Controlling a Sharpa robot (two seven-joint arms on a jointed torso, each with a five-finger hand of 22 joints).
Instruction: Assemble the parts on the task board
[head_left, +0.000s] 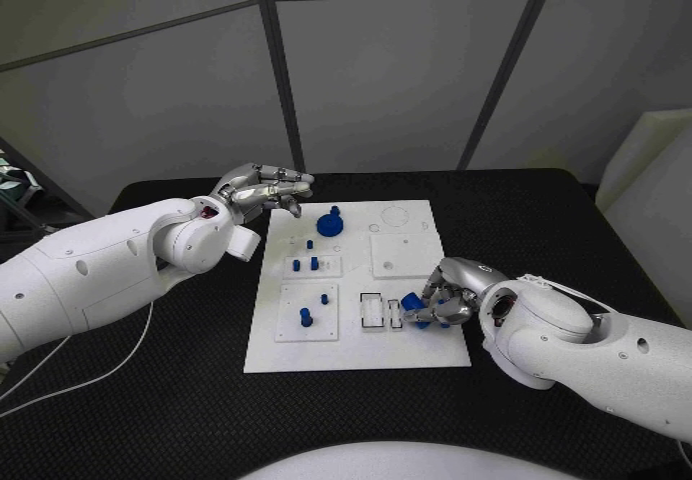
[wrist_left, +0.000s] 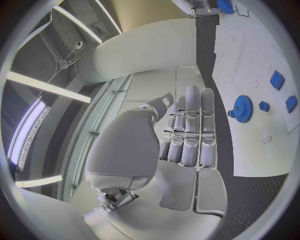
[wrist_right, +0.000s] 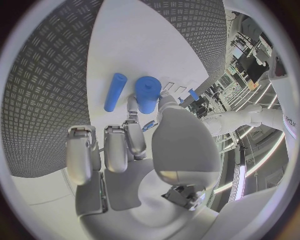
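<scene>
A: Right hand status?
B: Lower right of head frame, at the task board edge. Fingers curled round a blue part, pinching it just beside the small slots, centre-right of the board. Wrist cam shows a blue cylinder at its fingertips w/ a thinner blue peg lying just beside, both on the white plate.
A: Left hand?
B: Upper left of centre, over the board's top-left corner. Fingers curled together, holding nothing.
A: Other parts?
B: Blue gear upper-mid board; small blue pegs mid-left, one more lower-left.
</scene>
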